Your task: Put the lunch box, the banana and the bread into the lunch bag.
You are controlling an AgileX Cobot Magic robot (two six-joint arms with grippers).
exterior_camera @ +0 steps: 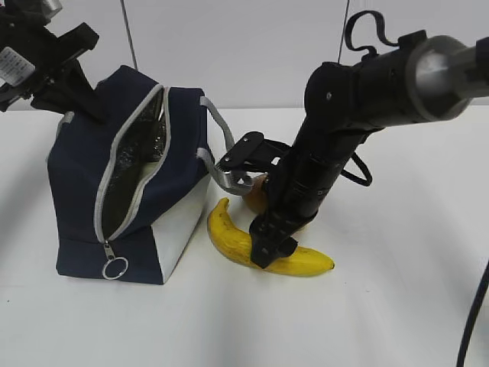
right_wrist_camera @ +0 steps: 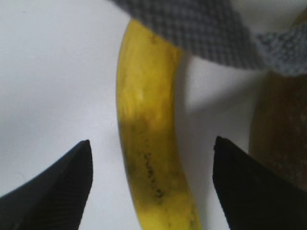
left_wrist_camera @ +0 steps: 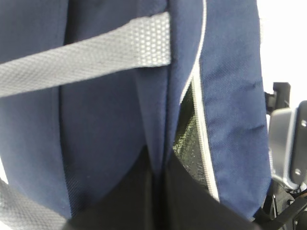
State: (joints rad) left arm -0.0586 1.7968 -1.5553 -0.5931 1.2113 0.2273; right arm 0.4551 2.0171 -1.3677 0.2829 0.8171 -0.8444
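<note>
One lunch bag [exterior_camera: 114, 183] stands on the white bench [exterior_camera: 382, 306], its grey zipper undone so the silvery lining shows through the gap; the ring pull [exterior_camera: 115, 267] hangs at the low end of the zip. One banana [exterior_camera: 229, 237] lies on the bench just beside the bag's white side panel, on the side away from the left arm. One bread [exterior_camera: 256, 195] roll sits behind the banana, near the bag's grey handle [exterior_camera: 221, 164], mostly hidden by the right arm. No lunch box can be seen in any view.

There are two claws. The right claw [right_wrist_camera: 151, 182] is down over the banana with its two dark fingers [right_wrist_camera: 57, 187] spread apart, one on either side of the fruit. The left claw [left_wrist_camera: 153, 201] is at the bag's far upper corner, pressed tight against the navy fabric; I cannot tell whether it grips the cloth.
</note>
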